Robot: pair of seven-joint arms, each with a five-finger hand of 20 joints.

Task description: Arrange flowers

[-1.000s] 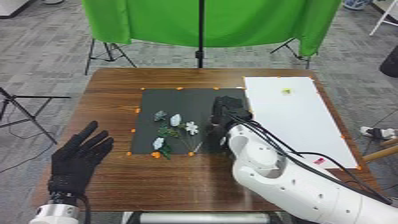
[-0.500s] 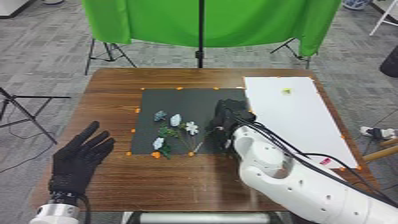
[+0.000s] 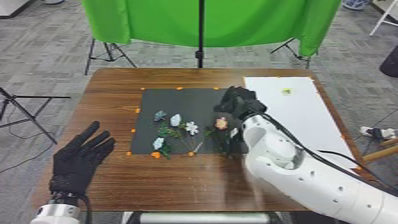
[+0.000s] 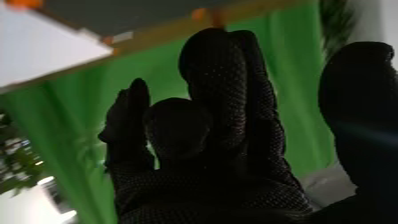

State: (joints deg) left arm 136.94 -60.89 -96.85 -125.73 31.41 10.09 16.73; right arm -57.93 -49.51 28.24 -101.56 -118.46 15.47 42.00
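I have my right hand [image 3: 236,103] over the seam where the black mat [image 3: 200,97] meets the white sheet [image 3: 289,112], toward their far ends. In the right wrist view its fingers [image 4: 213,85] are loosely extended and the thumb [image 4: 355,100] stands apart, leaving a gap between.

The peach flower [image 3: 221,123] lies on the right part of the mat, near the sheet, on my side of that hand. The other flowers gather on the mat's left and middle: a blue-gray flower [image 3: 160,115] farthest left, a white flower [image 3: 175,120] just beside it, a white open bloom [image 3: 191,128] to the right, and a pale flower [image 3: 159,143] near the near left corner, by some green leaves [image 3: 166,132].

Bare mat runs between the blooms and the mat's far edge. My right arm [image 3: 302,172] crosses the table's [image 3: 178,187] near right part and the sheet's near end. My left hand [image 3: 82,157] is spread near the table's left edge, fingers toward the far edge, with a strip of brown wood between it and the mat. The green curtain [image 3: 160,25] hangs beyond the table's far edge.
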